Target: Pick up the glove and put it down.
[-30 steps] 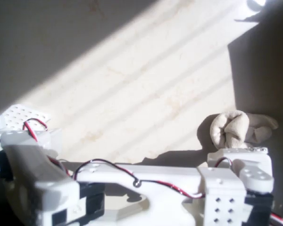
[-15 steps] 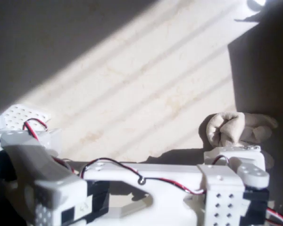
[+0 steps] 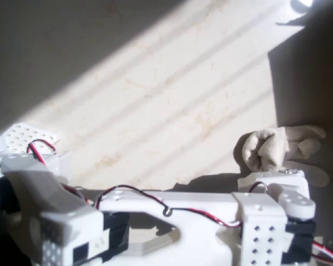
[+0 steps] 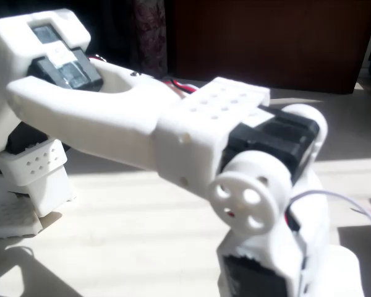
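seen from overhead, a white robot arm (image 3: 172,213) reaches left to right along the bottom of a sunlit table (image 3: 155,100). at far right its gripper (image 3: 277,176) sits over the cream glove (image 3: 277,147); jaw opening cannot be made out. likely the release step; next comes a move away from the glove.

Seen from overhead, the glove (image 3: 277,148) lies on the table (image 3: 172,100) at the right side of the picture, partly tucked under the arm's wrist end (image 3: 275,191), which sits just below it and touches its lower edge. The arm (image 3: 172,213) stretches across the bottom of that picture from its base (image 3: 41,216) at the lower left to the wrist at the lower right, and a perforated plate (image 3: 28,136) lies at the left edge just above the base. In the fixed view the arm (image 4: 173,136) reaches from the upper left toward the lower right in front of the table (image 4: 111,235), with the perforated plate (image 4: 9,216) low at the left edge.
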